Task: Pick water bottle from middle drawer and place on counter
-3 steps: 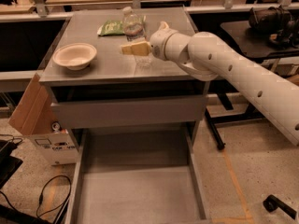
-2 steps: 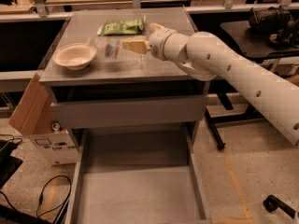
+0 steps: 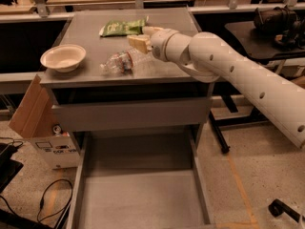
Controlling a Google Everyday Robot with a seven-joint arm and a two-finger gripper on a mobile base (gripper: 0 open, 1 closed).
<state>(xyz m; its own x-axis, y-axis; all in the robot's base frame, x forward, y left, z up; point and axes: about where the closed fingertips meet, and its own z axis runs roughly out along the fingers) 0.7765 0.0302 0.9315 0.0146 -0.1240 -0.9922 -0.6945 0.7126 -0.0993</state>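
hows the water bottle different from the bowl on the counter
The water bottle is clear plastic; the bowl is opaque and pale. The bottle lies on its side, while the bowl sits upright, open side up. The bottle is close beside the gripper, which hovers open over the counter; the bowl sits well apart from it. Both rest on the counter, not in the middle drawer.

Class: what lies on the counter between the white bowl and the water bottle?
Nothing: camera view shows bare counter between bowl and water bottle; the gripper sits at the bottle's other end.
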